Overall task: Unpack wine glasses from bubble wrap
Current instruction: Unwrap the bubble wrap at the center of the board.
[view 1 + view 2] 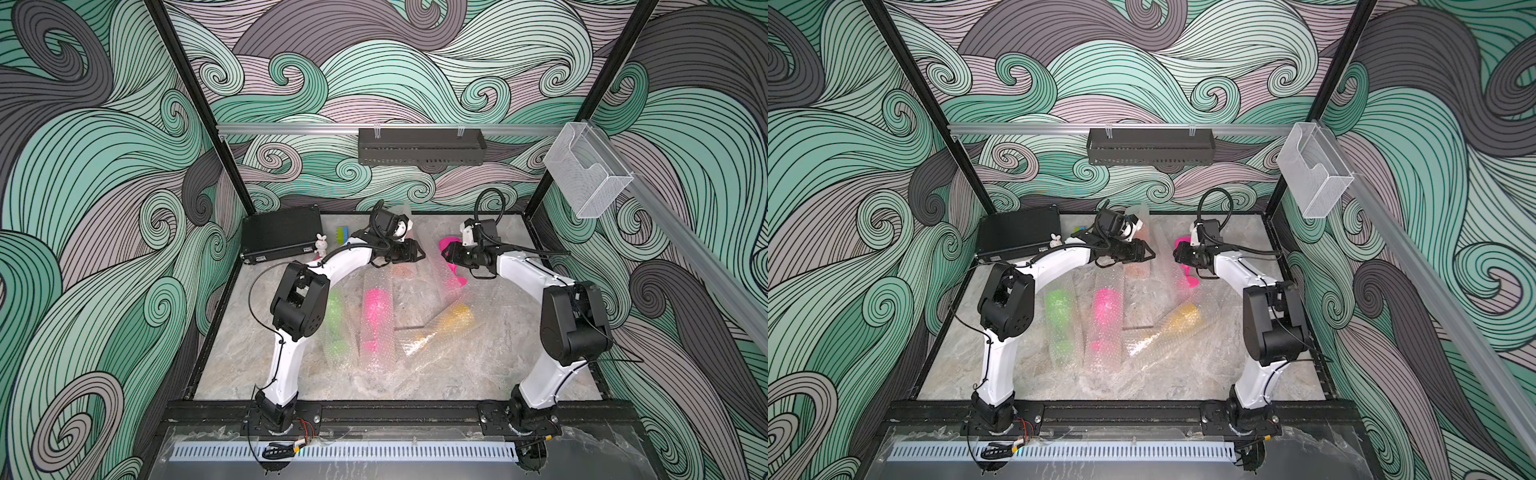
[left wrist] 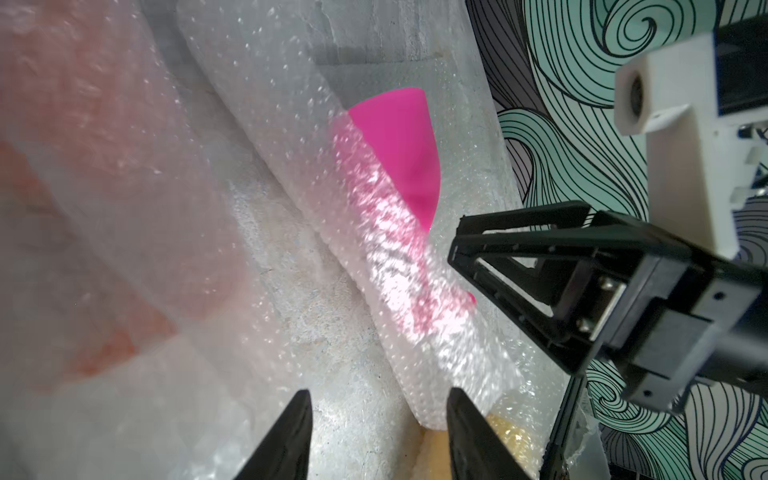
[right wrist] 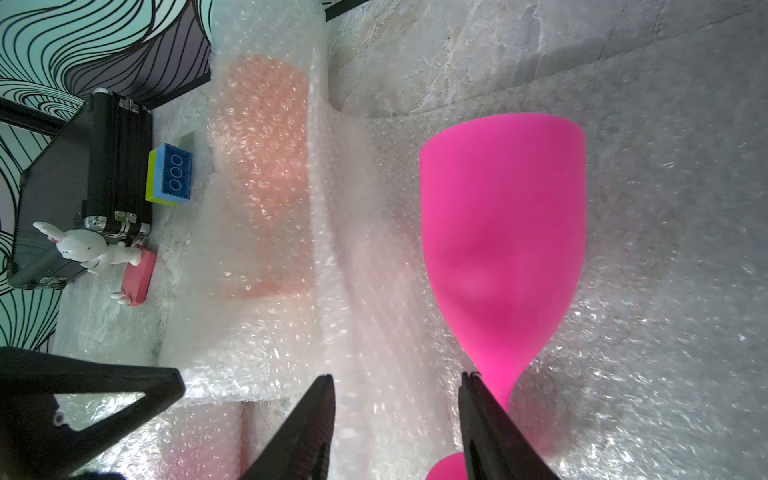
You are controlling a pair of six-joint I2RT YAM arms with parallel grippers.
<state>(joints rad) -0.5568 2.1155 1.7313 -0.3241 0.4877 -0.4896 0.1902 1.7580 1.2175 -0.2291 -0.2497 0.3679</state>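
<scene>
Two tools are hovering close together over the far middle of the worktop [image 1: 511, 340], tips pointing toward each other. The left tool [image 2: 379, 392] is holding its jaws parted with nothing between them, and the right tool [image 3: 397, 376] is standing likewise parted and empty.

One hot pink goblet [image 3: 498, 232] is lying on its side on a flattened sheet of bubble wrap [image 3: 665, 291], directly below the right tool, its bowl pointing to the far edge and its foot to the near side. The bowl is lying bare, while a fold of wrap is covering the side facing the left tool. Its stem is running just beside one finger [image 3: 488, 428] of the right tool, outside the gap; whether they are touching cannot be told.

Just left of it, beneath the left tool, the orange goblet [image 1: 405, 272] is lying inside a rolled tube. Nearer, the lime green goblet [image 1: 334, 316], the second hot pink goblet [image 1: 376, 309] and the yellow goblet [image 1: 451, 320] are each lying wrapped, well apart from both tools, the yellow one slanting.
</scene>
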